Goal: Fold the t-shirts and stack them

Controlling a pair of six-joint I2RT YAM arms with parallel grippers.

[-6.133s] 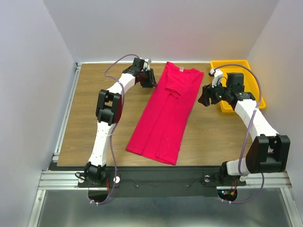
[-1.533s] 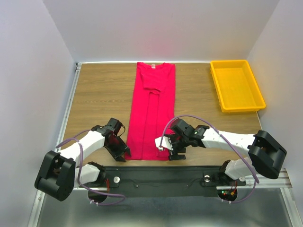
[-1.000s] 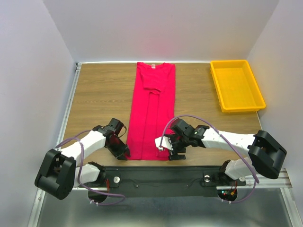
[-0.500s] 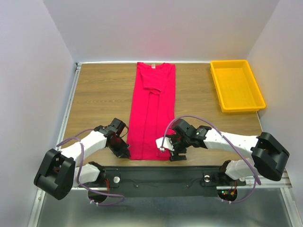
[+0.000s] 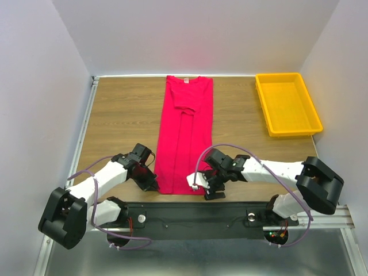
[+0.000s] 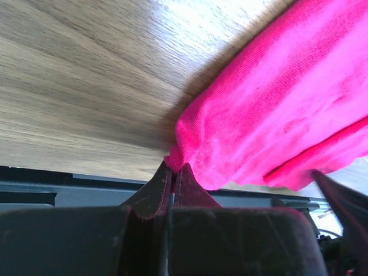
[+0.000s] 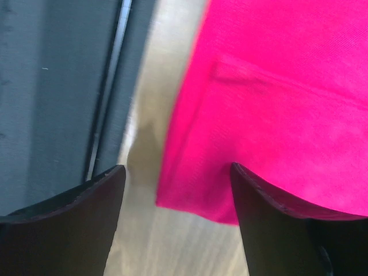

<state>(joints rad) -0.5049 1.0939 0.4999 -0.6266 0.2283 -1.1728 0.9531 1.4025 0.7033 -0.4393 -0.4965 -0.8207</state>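
Since a second earlier the left gripper (image 5: 151,184) had closed and the right gripper (image 5: 209,187) had edged in toward the hem; the cloth itself had not shifted. I was working over a wood-grain table (image 5: 115,112) boxed in by plain white walls (image 5: 190,34) on three sides, with a metal rail (image 5: 80,138) along its left edge and a yellow tray (image 5: 287,103) at the far right corner, well apart from the cloth. The crimson-pink t-shirt (image 5: 185,135) lay flat in the middle of the table, folded into a narrow strip. Its long axis ran straight from the near edge to the far edge, collar and small white label at the far end, hem nearest the arm bases. On the left wrist view the fingers were pinched tight together at the near-left hem corner, apparently with a small bite of fabric between them, though the tips hid how much. The right fingers (image 7: 63,213) stood wide apart, straddling the near-right hem corner and holding nothing.
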